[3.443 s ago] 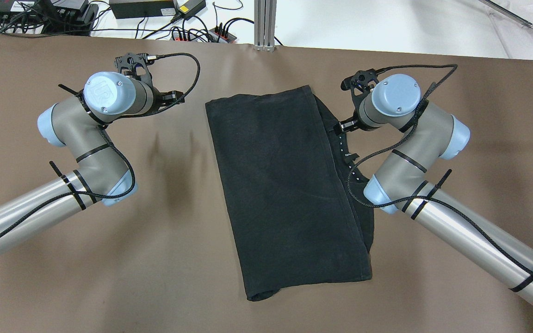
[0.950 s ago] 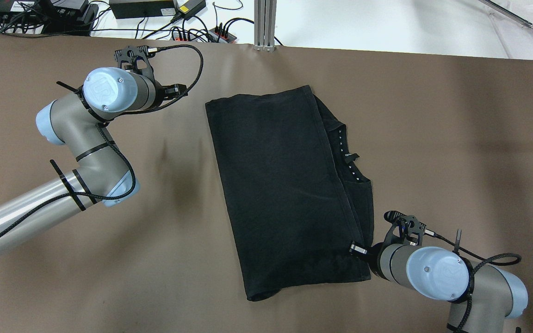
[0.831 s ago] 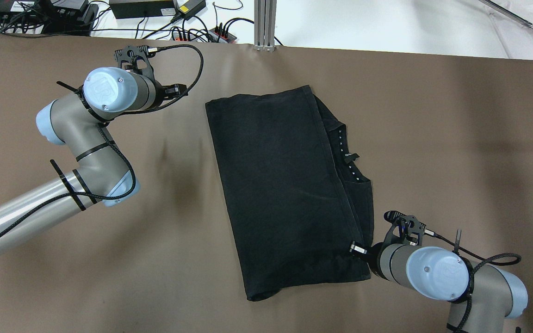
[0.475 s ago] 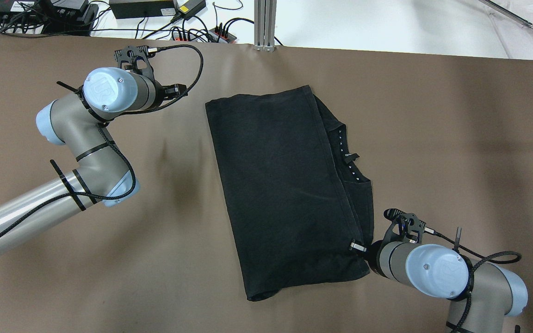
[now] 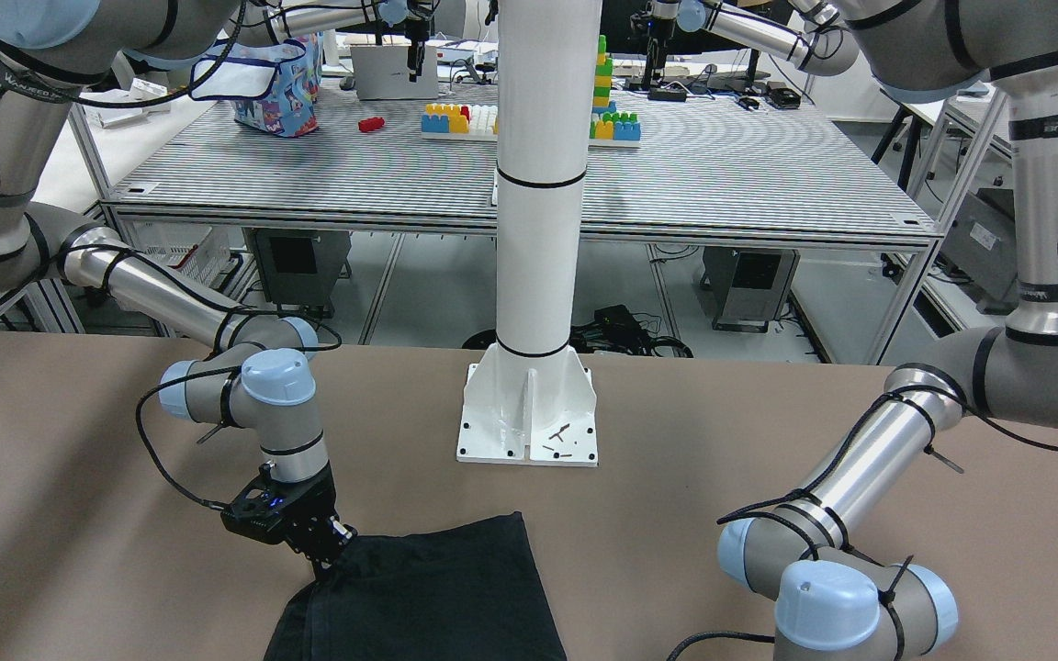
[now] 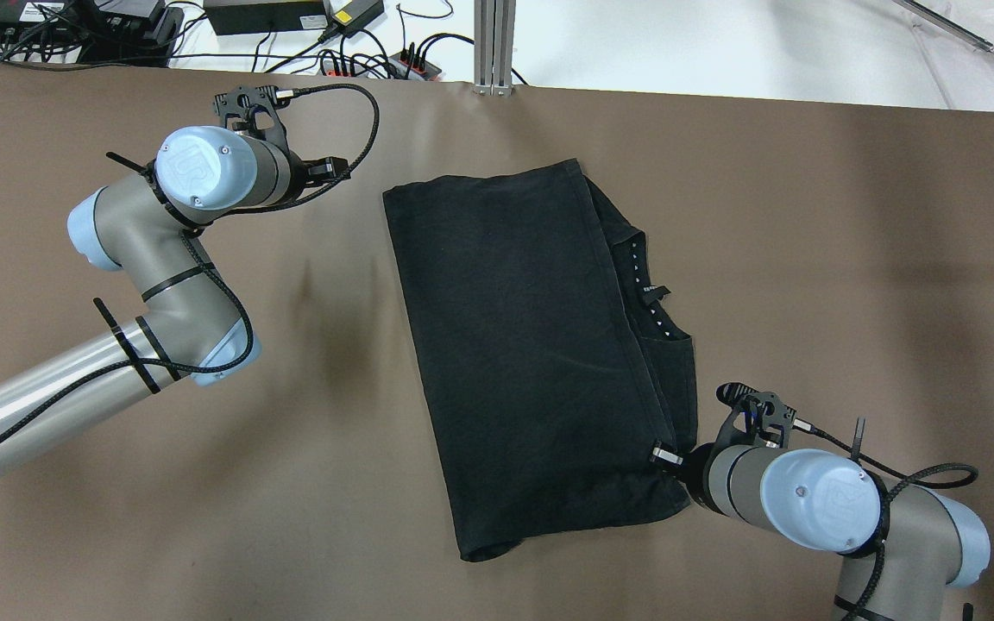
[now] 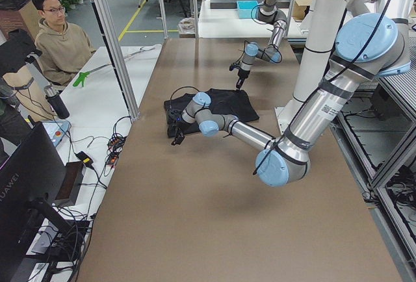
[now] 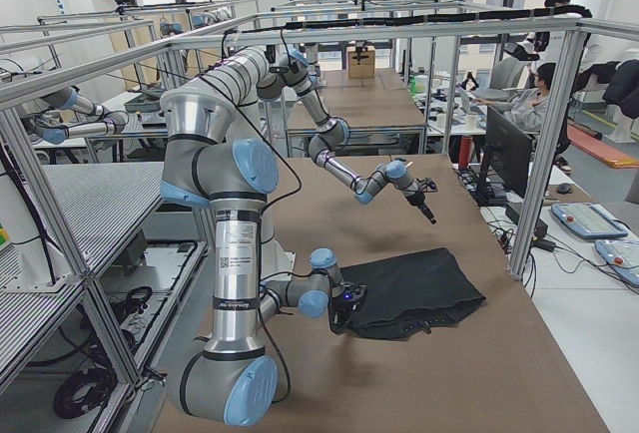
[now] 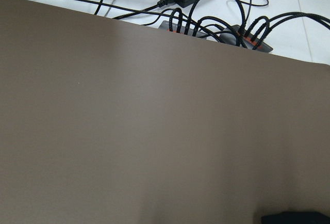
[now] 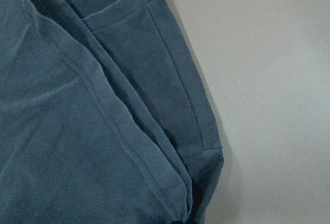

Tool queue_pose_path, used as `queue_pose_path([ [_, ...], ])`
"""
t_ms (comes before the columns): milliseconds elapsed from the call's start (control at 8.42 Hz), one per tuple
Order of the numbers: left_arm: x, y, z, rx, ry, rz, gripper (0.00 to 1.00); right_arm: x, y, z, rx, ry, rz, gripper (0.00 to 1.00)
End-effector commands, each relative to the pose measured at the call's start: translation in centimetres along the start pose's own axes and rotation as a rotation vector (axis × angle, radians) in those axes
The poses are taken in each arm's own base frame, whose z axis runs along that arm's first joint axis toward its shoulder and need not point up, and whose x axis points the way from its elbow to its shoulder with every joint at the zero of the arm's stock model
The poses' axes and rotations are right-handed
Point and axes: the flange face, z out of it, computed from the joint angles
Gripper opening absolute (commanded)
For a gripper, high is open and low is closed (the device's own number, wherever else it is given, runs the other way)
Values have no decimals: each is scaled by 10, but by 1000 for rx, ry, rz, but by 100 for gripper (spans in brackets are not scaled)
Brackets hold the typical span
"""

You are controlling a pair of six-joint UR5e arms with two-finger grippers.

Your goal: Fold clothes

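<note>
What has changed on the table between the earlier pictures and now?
The right gripper moved from the black cloth's far right edge to its near right corner, which it seems to pinch and lift slightly. The left gripper hardly moved.

From the pillar (image 5: pixel 540 257) side, one camera looks down on the table (image 6: pixel 808 216); another faces the pillar from across it. Two more sight along the table from either end. The wrist cameras sit close: left over bare table, right tight on the cloth (image 10: pixel 77 131), seen in every wider view.
</note>
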Motion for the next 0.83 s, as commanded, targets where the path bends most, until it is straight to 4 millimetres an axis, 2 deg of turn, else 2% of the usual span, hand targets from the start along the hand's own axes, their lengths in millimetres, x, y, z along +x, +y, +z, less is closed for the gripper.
queue_pose_path([
  [0, 4, 1, -10, -1, 22, -19, 100, -32, 14, -28, -5, -1, 19, 0],
  [119, 8, 13, -29, -12, 47, -47, 100, -40, 33, -31, -27, 1, 26, 0],
  [237, 18, 43, -49, -47, 55, -41, 100, -41, 38, -31, -26, -1, 24, 0],
  [356, 17, 48, -79, -56, 61, -83, 100, -42, 47, -32, -28, -7, 24, 0],
  [475, 22, 101, -123, -118, 92, -104, 100, -44, 66, -35, -30, -18, 21, 0],
  [594, 21, 127, -158, -157, 133, -169, 100, -43, 73, -37, -35, -16, 23, 0],
  [712, 20, 149, -174, -194, 152, -224, 100, -45, 83, -50, -44, -32, 61, 0],
])
